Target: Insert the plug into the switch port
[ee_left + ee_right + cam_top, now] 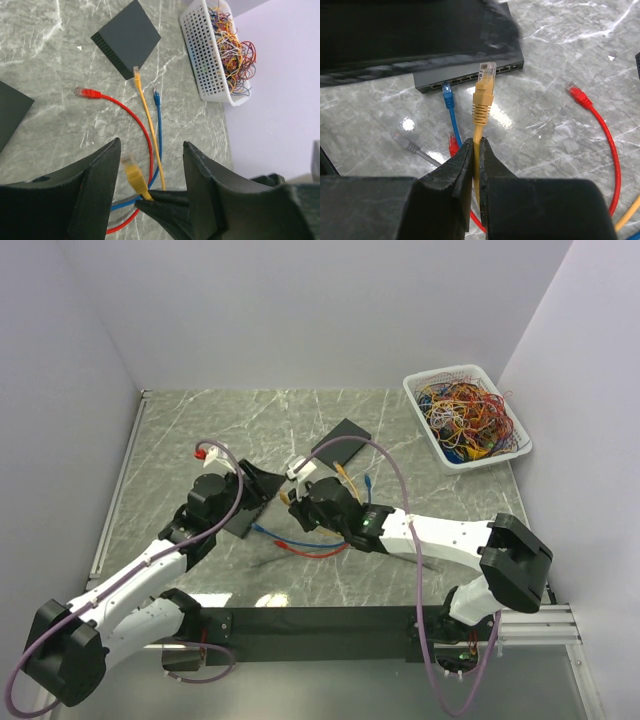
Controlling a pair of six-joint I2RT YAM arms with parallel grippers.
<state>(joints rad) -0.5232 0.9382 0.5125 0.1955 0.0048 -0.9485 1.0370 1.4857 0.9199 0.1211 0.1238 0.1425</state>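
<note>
- Right gripper (476, 142) pinched tight on yellow cable (478, 132), just below yellow plug (484, 85).
- Plug upright, tip near left gripper's open jaws, not inserted.
- Left gripper (151, 145) jaws apart, holding nothing.

Yellow cable (478, 131) in right end effector (476, 145)

A robotics lab cell: plain white walls (300, 310) enclose a marbled table (190, 430) bearing a basket (202, 55) of wires.

Grey-green marbled bench (200, 430). White basket (200, 55) of tangled wires (232, 45) at far right corner. Mid-bench: switch (470, 80), second black box (127, 37), and red cable (87, 93), blue cable (159, 135), grey cable (410, 147) lying loose.
</note>
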